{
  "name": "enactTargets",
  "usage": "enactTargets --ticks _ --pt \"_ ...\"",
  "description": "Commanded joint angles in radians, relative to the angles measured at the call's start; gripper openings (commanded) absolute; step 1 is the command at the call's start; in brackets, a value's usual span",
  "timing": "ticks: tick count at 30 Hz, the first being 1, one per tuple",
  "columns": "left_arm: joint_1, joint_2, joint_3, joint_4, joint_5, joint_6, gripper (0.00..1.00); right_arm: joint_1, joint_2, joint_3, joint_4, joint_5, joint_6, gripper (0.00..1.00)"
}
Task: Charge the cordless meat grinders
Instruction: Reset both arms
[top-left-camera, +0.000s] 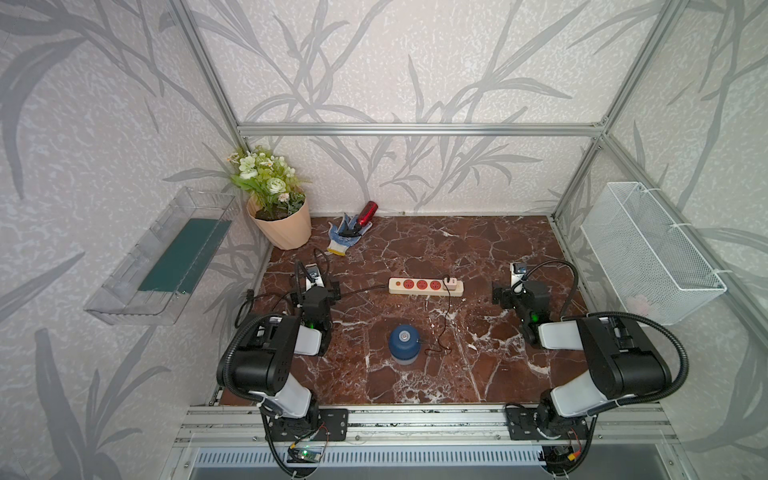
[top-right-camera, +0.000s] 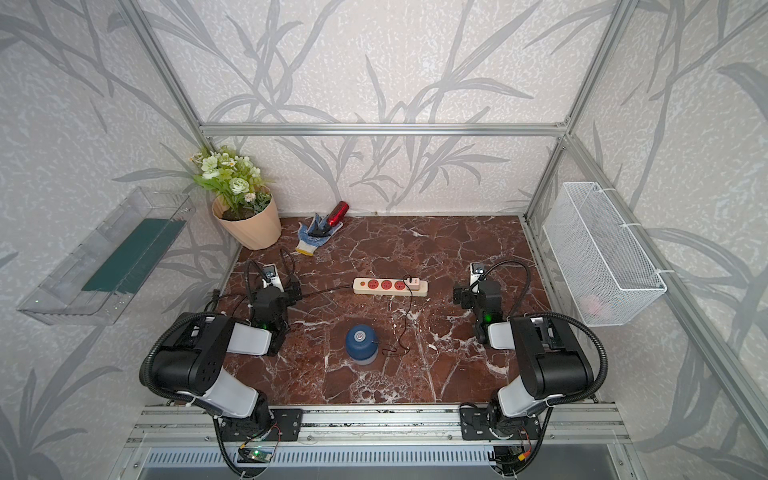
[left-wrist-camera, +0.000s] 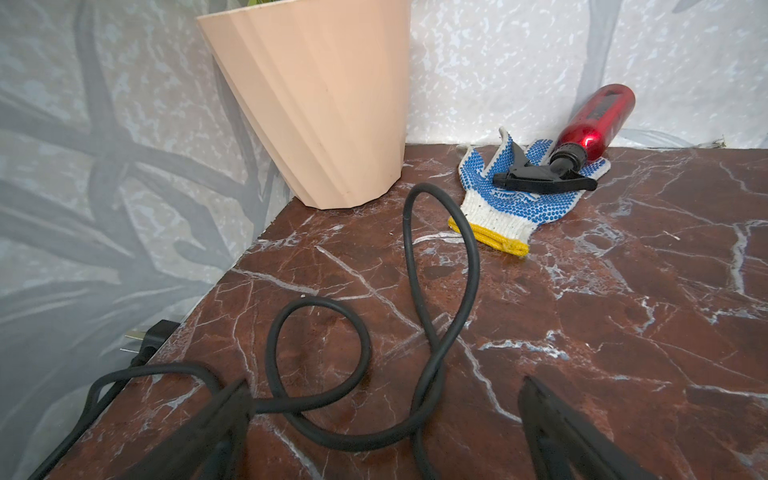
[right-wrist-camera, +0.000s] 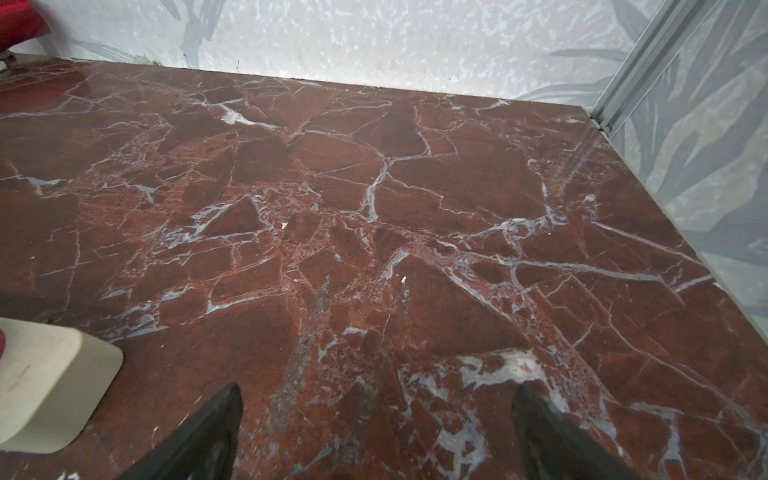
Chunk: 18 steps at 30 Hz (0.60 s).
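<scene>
While both arms sit folded low along the counter's (top-left-camera: 490, 374) side edges, the cordless meat grinder (top-left-camera: 404, 341) stands upright near the middle of the counter's near half, blue dome up, between the arms and touched by neither. Just beyond it lies a cream power strip (top-left-camera: 419, 286) with a small adapter (top-left-camera: 450, 284) in its right-hand socket. A thin cable (top-left-camera: 445, 320) runs from the adapter toward the near edge and ends just beside the grinder's right side; cannot tell whether it is plugged in. The strip's thick black cord (left-wrist-camera: 440, 266) runs left and coils on the counter right ahead of the left fingers (left-wrist-camera: 208, 432). Its plug (left-wrist-camera: 149, 336) lies at the counter's left edge, prongs bare. Far left corner: peach flower pot (top-left-camera: 282, 224), then a dotted work glove (top-left-camera: 341, 239) with a red spray bottle (top-left-camera: 365, 214) lying across it against the far wall. Left arm (top-left-camera: 266, 353) has its elbow raised and its wrist pointing far; fingers spread wide, holding nothing. Right arm (top-left-camera: 615, 353) mirrors it; right fingers (right-wrist-camera: 199, 436) spread wide over bare counter, the strip's end just to their left.
</scene>
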Motion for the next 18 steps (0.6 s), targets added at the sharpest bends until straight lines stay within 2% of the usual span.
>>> enactTargets --ticks 1,11,13,15,18 --pt "0.007 0.0 0.019 0.004 0.006 -0.002 0.99 0.0 -0.019 0.013 0.029 -0.004 -0.01 0.99" --pt "0.007 0.0 0.016 0.013 0.005 0.0 0.99 0.003 -0.019 0.014 0.029 0.0 -0.013 0.99" --pt "0.007 -0.001 0.015 0.012 0.005 0.0 0.99 0.003 -0.021 0.007 0.038 -0.057 -0.037 0.99" --pt "0.008 -0.001 0.015 0.013 0.005 0.0 0.99 0.007 -0.022 -0.004 0.056 -0.176 -0.094 0.99" --pt "0.007 0.0 0.015 0.013 0.005 0.0 0.99 0.008 -0.025 -0.018 0.08 -0.17 -0.09 0.99"
